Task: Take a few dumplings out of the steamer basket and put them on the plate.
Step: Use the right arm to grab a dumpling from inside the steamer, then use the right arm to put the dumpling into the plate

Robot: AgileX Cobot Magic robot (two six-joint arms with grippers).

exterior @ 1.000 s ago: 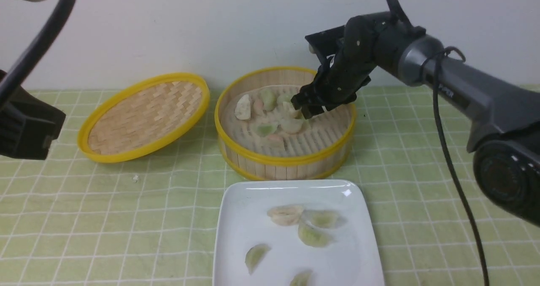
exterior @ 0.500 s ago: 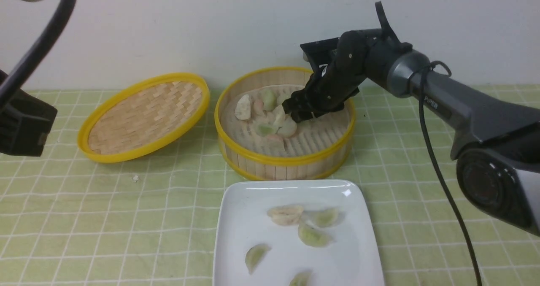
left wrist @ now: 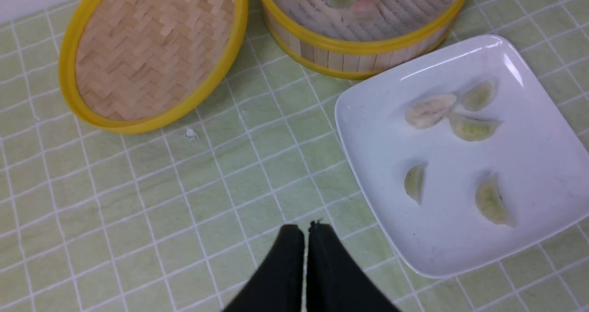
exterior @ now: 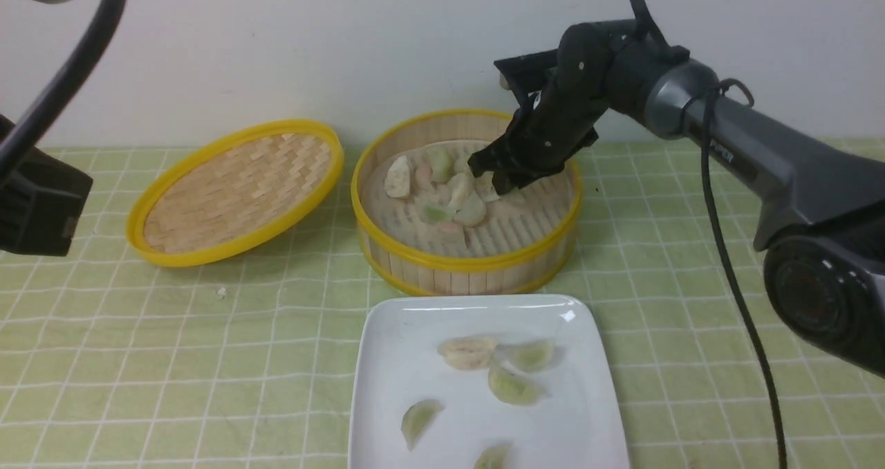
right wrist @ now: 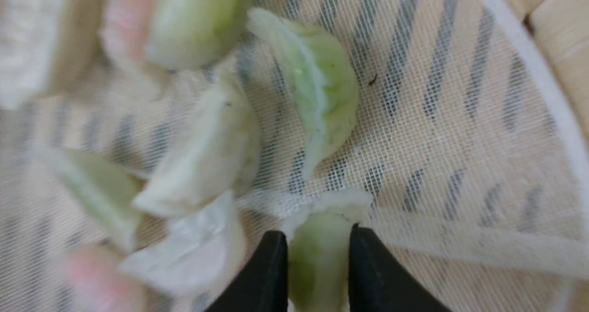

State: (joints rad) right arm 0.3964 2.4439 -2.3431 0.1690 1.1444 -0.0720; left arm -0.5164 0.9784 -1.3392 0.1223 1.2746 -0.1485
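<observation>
Clamping a green dumpling (right wrist: 321,261), right fingers (right wrist: 271,270) inside steamer basket (exterior: 470,277) rim, open floor beside, left fingers (left wrist: 289,257) together

You can see a plain white wall (exterior: 276,54) behind a green checked cloth (exterior: 180,358), with a bamboo steamer basket (exterior: 463,272) and a white plate (exterior: 470,330) suggesting dining or kitchen ware; your view doesn't settle whether this is a real kitchen or a lab.

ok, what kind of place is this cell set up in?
Looks like a dining or kitchen-table mock-up, likely in a lab: a round bamboo steamer basket holding dumplings, a white plate on a green checked tablecloth, and a robot arm reaching over.
</observation>
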